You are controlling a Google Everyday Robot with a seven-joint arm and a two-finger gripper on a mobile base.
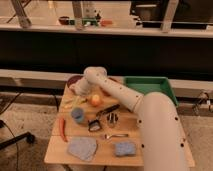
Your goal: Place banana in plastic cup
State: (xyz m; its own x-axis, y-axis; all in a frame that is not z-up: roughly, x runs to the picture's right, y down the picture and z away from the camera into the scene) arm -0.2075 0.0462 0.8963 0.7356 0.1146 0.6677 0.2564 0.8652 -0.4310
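Currently: tool [76, 91] hovering near banana [71, 103] at desk [105, 151] far end; grip state cannot tell. Risk: banana slipping sideways, missing narrow plastic cup [77, 115], tipping it.

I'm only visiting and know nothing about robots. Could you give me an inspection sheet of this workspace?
Surface: small wooden table, crowded.
Job's things: banana lies at the far left; light-blue plastic cup stands nearer, apart from it.
Clutter: orange fruit, red chili, metal cup, fork, grey cloth, blue sponge, green tray.
Grippers: gripper at the far left, by the banana.
Cables: black cable on the floor.
Surroundings: long dark counter behind.
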